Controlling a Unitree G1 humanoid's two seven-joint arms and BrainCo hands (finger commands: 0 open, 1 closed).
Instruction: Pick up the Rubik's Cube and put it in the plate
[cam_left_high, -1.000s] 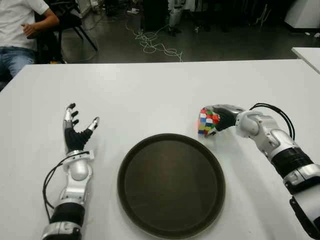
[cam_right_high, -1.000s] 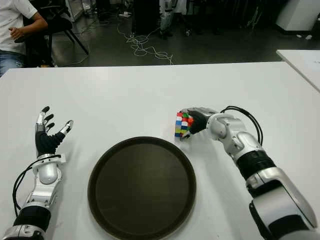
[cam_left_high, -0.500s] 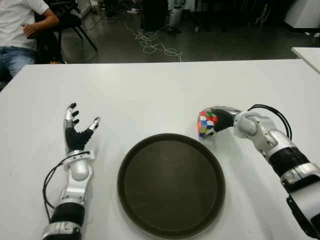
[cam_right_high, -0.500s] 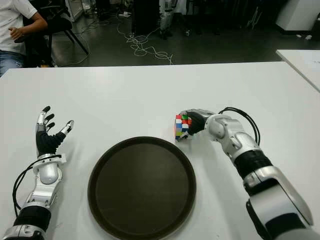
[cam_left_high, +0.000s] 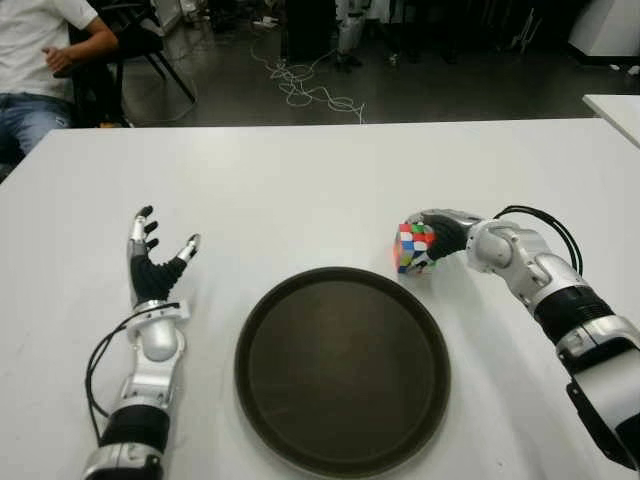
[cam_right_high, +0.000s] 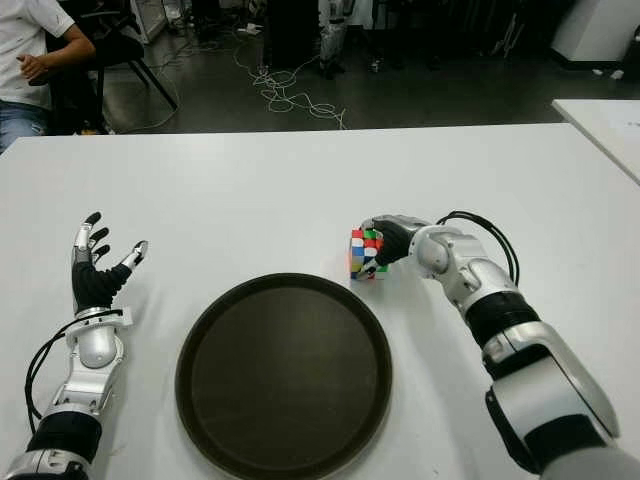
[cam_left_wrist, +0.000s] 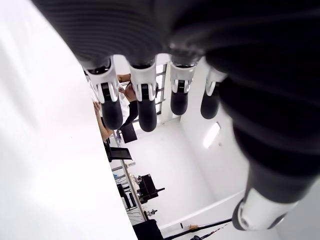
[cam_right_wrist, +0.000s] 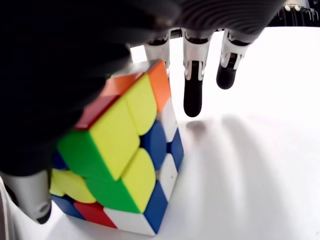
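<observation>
The Rubik's Cube (cam_left_high: 412, 248) is in my right hand (cam_left_high: 432, 238), just past the far right rim of the dark round plate (cam_left_high: 340, 370). The hand wraps the cube from the right and from above. In the right wrist view the cube (cam_right_wrist: 125, 150) sits tilted under the palm, one lower corner close to the white table; three fingers (cam_right_wrist: 192, 95) reach past it, and the thumb is at its near side. The plate holds nothing. My left hand (cam_left_high: 155, 250) shows left of the plate, fingers spread and holding nothing.
The white table (cam_left_high: 300, 180) stretches wide around the plate. A seated person (cam_left_high: 40, 60) is beyond its far left corner. Cables (cam_left_high: 310, 90) lie on the dark floor behind. A second white table's edge (cam_left_high: 615, 105) shows at the far right.
The cube has tipped slightly in my right hand and stayed almost where it was; the right forearm has shifted a little. The left hand has not moved.
</observation>
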